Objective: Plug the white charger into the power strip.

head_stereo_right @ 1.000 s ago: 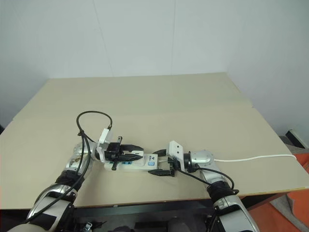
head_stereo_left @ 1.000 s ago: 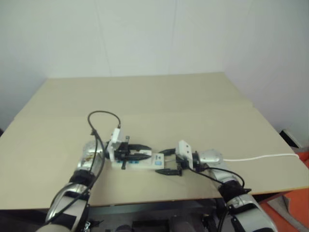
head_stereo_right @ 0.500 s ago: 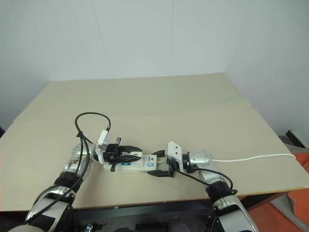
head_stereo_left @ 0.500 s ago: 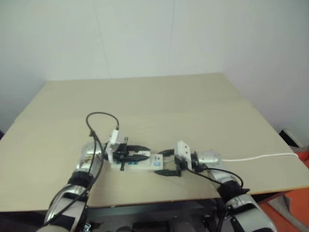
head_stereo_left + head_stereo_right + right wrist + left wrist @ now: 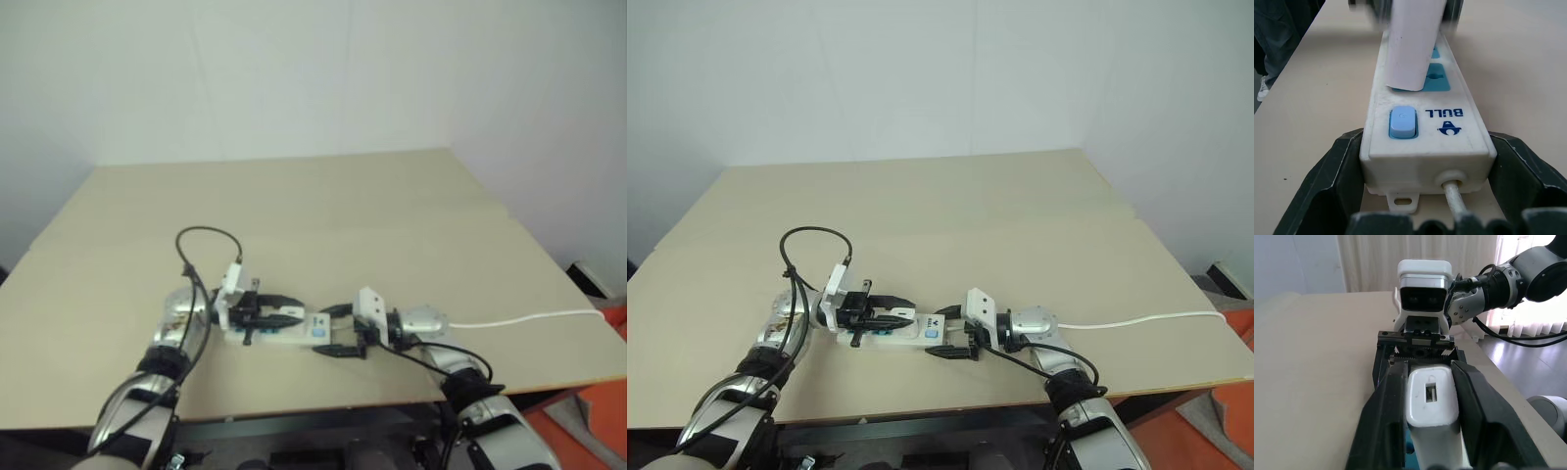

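Observation:
The power strip (image 5: 911, 334) lies flat near the table's front edge, a long white bar with blue socket faces and a blue switch (image 5: 1402, 122). The white charger (image 5: 1432, 396) stands on a socket of the strip (image 5: 1420, 132), leaning slightly. My left gripper (image 5: 1425, 366) points level along the strip, its black fingers (image 5: 1388, 401) close against both sides of the charger. My right gripper (image 5: 1425, 142) faces it from the cord end, one finger (image 5: 1339, 166) pressed on each long side of the strip by the switch.
A thin white cord (image 5: 1141, 319) runs from the strip's end to the table's right edge. The tan table (image 5: 950, 215) stretches bare to the white wall behind. A black cable (image 5: 808, 245) loops above my left wrist. The front edge is nearer to me than the grippers.

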Motion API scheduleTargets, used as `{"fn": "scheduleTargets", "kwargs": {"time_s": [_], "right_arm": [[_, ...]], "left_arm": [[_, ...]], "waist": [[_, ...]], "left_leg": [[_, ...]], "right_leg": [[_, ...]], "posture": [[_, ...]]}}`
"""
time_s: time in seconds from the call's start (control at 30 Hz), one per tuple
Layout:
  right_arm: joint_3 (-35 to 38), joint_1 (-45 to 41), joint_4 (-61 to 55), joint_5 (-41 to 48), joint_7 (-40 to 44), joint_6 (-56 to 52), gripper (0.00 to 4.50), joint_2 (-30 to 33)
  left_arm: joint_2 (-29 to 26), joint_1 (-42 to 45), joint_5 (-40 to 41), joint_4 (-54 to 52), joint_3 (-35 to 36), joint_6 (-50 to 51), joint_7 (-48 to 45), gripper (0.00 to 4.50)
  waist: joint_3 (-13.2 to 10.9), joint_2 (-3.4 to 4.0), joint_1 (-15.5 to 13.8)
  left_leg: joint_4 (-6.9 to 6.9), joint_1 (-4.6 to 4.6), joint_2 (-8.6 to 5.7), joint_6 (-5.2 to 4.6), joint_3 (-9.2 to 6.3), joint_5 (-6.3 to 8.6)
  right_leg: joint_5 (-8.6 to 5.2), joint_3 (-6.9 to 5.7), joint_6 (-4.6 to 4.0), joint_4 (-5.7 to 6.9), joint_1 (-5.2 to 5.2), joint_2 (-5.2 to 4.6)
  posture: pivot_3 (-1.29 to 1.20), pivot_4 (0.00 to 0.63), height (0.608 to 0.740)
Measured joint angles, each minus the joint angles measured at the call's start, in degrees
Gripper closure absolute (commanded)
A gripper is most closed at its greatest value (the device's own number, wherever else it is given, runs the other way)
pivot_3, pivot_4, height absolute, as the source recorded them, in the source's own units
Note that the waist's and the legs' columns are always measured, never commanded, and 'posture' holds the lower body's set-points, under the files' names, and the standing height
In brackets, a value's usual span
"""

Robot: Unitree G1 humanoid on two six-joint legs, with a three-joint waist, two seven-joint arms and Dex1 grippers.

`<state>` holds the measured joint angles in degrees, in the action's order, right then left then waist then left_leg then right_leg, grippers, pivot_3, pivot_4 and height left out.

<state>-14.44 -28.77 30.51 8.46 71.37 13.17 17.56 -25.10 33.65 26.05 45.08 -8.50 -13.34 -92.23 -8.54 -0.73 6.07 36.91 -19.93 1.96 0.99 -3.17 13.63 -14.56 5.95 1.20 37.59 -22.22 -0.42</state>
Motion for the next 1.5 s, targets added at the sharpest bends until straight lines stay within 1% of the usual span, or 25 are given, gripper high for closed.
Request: {"fn": "scheduleTargets", "kwargs": {"time_s": [0.13,0.2,0.33,0.57,0.73,0.83,0.93,0.97,1.0,1.03,1.07,1.2,1.3,1.4,1.5], "right_arm": [[0.01,0.05,-0.03,0.2,0.24,0.06,1.06,0.13],[-0.01,0.05,-0.03,0.21,0.24,0.06,1.06,0.12],[-0.05,0.05,-0.05,0.24,0.24,0.06,1.06,0.1],[-0.09,-0.27,-0.17,0.92,0.59,0.06,1.06,0.09],[-0.29,-1.06,-1.07,1.45,1.78,0.03,1.06,0.45],[-0.27,-1.8,-1.03,1.84,2.9,0.02,1.06,1.18],[0.02,-2.38,-0.62,2.05,3.71,0.06,1.06,1.76],[0.11,-2.56,-0.42,2.06,3.83,0.08,0.71,1.82],[0.22,-2.82,-0.04,2.08,4.02,0.1,0.34,1.83],[0.16,-3.23,0.71,1.87,4.21,0.08,0.13,1.83],[0.18,-3.73,1.75,1.89,4.65,0.07,0.03,1.82],[0.12,-5.15,3.86,1.88,6.26,0.56,0.03,1.64],[0.12,-5.78,4.71,1.88,7.22,0.83,0.03,1.67],[0.16,-5.64,4.25,1.97,7.42,0.86,0.03,1.96],[0.46,-4.02,1.34,2.83,8.23,0.02,0.03,4.04]], "left_arm": [[-0.35,0.02,-0.69,0.87,2.05,0.32,-0.07,0.53],[-0.13,0.05,-0.9,0.79,2.7,1.0,-0.11,0.03],[-0.19,-0.03,-1.21,0.11,3.0,1.4,-0.17,0.03],[-2.92,-1.19,-1.47,-4.87,2.24,2.95,-0.19,0.03],[-9.41,-4.48,0.88,-10.95,3.85,8.18,-0.11,0.03],[-15.27,-6.05,0.65,-12.74,3.8,8.17,-0.12,0.03],[-19.66,-6.26,0.05,-13.8,4.81,7.16,-0.13,0.03],[-20.2,-6.26,-0.04,-14.1,5.58,6.96,-0.12,0.0],[-20.38,-6.26,-0.13,-14.31,6.2,6.69,-0.12,0.0],[-20.36,-6.26,-0.13,-14.53,6.73,6.47,-0.12,0.0],[-20.23,-6.26,-0.1,-14.89,7.4,6.42,-0.11,0.0],[-18.7,-6.21,1.37,-16.81,9.82,8.75,0.72,0.0],[-17.76,-6.18,1.77,-18.54,10.18,10.09,1.41,0.0],[-17.6,-6.22,2.11,-19.96,10.83,11.14,1.68,0.0],[-17.73,-6.38,2.22,-21.34,11.04,12.3,1.69,0.0]], "waist": [[0.0,0.0,-0.08],[-0.01,0.0,-0.07],[-0.01,-0.02,-0.05],[-0.25,-0.2,0.32],[-0.83,-0.54,0.72],[-1.16,-0.81,0.56],[-1.18,-0.85,0.05],[-1.18,-0.85,-0.16],[-1.18,-0.85,-0.32],[-1.18,-0.85,-0.45],[-1.2,-0.88,-0.55],[-1.24,-0.95,-0.65],[-1.27,-1.0,-0.65],[-1.29,-1.01,-0.68],[-1.32,-1.0,-0.93]], "left_leg": [[-0.01,-0.02,-0.01,0.0,0.03,0.0],[-0.01,-0.02,-0.01,0.0,0.03,0.0],[-0.03,-0.02,0.0,0.01,0.03,0.0],[-0.05,-0.11,0.01,0.01,0.03,0.01],[-0.05,-0.55,0.02,0.0,0.02,0.0],[-0.06,-0.87,0.06,0.0,-0.01,0.0],[-0.05,-1.23,0.02,0.0,0.01,0.0],[-0.05,-1.27,0.02,0.0,0.03,0.0],[-0.05,-1.32,0.02,0.0,0.04,0.0],[-0.05,-1.38,0.02,0.0,0.05,0.0],[-0.05,-1.48,0.03,0.0,0.05,0.0],[-0.04,-1.53,0.05,0.0,0.03,-0.01],[-0.04,-1.55,0.04,0.0,0.04,-0.01],[-0.04,-1.63,0.04,0.0,0.02,-0.01],[-0.03,-1.75,0.0,0.0,0.0,-0.01]], "right_leg": [[0.05,0.02,0.12,-0.07,-0.01,-0.01],[0.05,0.02,0.12,-0.06,-0.02,-0.01],[0.04,0.02,0.1,-0.07,-0.03,-0.01],[0.05,0.03,0.14,-0.12,-0.19,-0.01],[0.07,0.05,0.16,0.01,-0.92,-0.01],[0.06,-0.01,0.16,-0.06,-1.15,-0.02],[0.08,-0.03,0.14,-0.12,-1.48,-0.12],[0.08,-0.03,0.14,-0.12,-1.55,-0.13],[0.08,-0.03,0.13,-0.11,-1.62,-0.13],[0.08,-0.03,0.13,-0.06,-1.72,-0.13],[0.09,-0.03,0.12,-0.02,-1.84,-0.12],[0.1,-0.06,0.1,-0.01,-1.88,-0.09],[0.11,-0.05,0.1,-0.01,-1.88,-0.1],[0.11,-0.06,0.09,-0.03,-1.93,-0.1],[0.11,-0.09,0.09,-0.06,-1.97,-0.17]], "posture": [[0.0,0.15,0.74],[0.0,0.15,0.74],[0.0,0.15,0.74],[0.0,0.15,0.74],[0.0,0.15,0.74],[0.0,0.15,0.74],[0.0,0.15,0.74],[0.0,0.15,0.74],[0.0,0.15,0.74],[0.0,0.15,0.74],[0.0,0.15,0.74],[0.0,0.15,0.74],[0.0,0.15,0.74],[0.0,0.15,0.74],[0.0,0.15,0.74]]}}
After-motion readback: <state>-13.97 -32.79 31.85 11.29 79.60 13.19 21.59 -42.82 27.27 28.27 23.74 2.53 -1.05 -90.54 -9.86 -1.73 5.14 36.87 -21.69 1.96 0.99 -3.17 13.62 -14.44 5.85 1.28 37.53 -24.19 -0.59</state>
